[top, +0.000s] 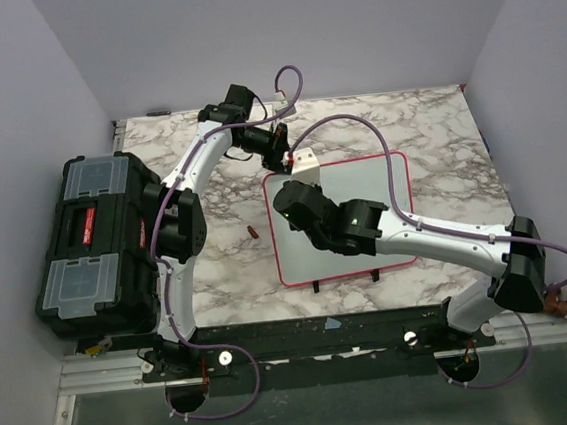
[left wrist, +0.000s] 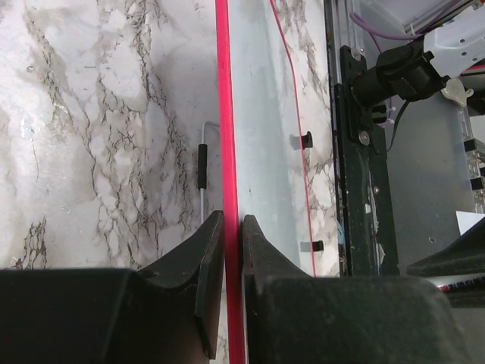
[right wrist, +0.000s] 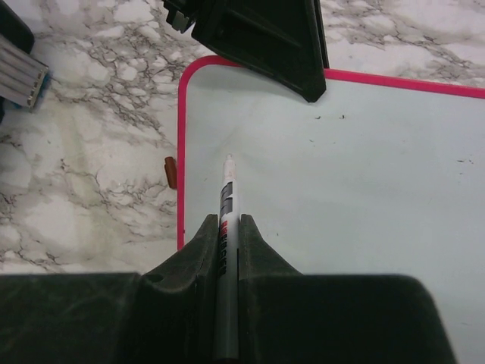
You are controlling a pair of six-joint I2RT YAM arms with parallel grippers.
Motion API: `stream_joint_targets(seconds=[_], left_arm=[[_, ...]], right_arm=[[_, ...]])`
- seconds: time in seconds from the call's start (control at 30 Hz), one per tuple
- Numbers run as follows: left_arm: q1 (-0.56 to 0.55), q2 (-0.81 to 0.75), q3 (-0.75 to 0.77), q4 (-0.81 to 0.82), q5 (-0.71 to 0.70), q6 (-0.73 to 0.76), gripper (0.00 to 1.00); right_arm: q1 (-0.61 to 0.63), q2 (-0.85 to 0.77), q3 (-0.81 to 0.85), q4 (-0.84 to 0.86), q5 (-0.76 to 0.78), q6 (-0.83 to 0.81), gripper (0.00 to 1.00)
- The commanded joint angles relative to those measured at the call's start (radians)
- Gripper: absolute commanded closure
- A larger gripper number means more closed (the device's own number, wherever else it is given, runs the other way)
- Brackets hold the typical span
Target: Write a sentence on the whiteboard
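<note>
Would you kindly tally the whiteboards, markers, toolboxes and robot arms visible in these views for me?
whiteboard: 1
marker: 1
toolbox: 1
robot arms: 2, the left arm and the right arm
Total: 5

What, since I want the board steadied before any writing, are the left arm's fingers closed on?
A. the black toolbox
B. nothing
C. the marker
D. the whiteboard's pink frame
D: the left wrist view shows the left fingers pinching the whiteboard's pink frame between them; the marker sits in the right fingers instead.
</note>
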Motion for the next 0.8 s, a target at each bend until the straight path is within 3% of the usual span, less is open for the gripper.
stream_joint_targets(seconds=[0.0,0.77], left_arm=[[-0.003,-0.052,-0.011,0.007,0.055,0.027,1.0],[0.0,-0.063,-0.026,0.026,0.069,0.028,1.0]], right_arm=[[0.007,0.043,0.056,0.057,0.078,-0.033,0.99],[0.006,0.183,0.14,0.043,0.13,-0.065,0.99]])
